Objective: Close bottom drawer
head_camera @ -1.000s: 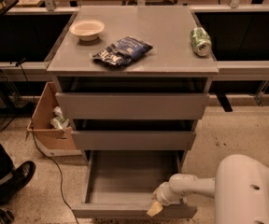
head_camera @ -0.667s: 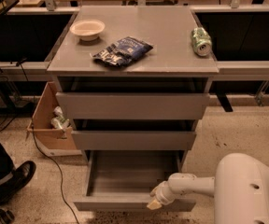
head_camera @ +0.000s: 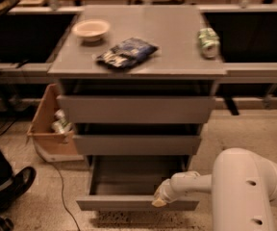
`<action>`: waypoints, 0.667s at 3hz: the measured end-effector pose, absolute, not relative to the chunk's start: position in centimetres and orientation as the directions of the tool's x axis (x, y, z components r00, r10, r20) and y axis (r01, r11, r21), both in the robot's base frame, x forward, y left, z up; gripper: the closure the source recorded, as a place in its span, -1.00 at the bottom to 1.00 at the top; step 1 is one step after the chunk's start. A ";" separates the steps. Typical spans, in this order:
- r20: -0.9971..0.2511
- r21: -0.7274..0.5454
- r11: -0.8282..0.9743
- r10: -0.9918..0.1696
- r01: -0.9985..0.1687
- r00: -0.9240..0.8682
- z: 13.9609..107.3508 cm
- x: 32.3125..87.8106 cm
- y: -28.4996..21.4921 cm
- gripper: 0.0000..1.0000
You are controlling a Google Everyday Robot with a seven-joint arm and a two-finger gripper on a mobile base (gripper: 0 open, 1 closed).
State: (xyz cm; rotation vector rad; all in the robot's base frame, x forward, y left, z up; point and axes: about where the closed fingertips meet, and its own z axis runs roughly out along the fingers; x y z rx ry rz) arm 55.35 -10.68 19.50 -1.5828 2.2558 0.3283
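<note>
camera view: gripper [head_camera: 159, 200] is low at the near right, against the top edge of the bottom drawer [head_camera: 129, 204] front, right of centre; can't tell if it's clenched or released. bottom drawer is pulled well out to the near side, under the middle drawer [head_camera: 137, 145]. my read: push straight toward the far side, level and square. contact is off-centre so it may rack; go slow, stop when fully shut
</note>
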 end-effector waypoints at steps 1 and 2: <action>-0.411 -0.077 0.328 -0.871 -0.941 -0.270 21.0 57.2 -10.8 0.09; -0.399 -0.182 0.301 -0.893 -0.936 -0.209 24.6 61.5 -10.7 -0.38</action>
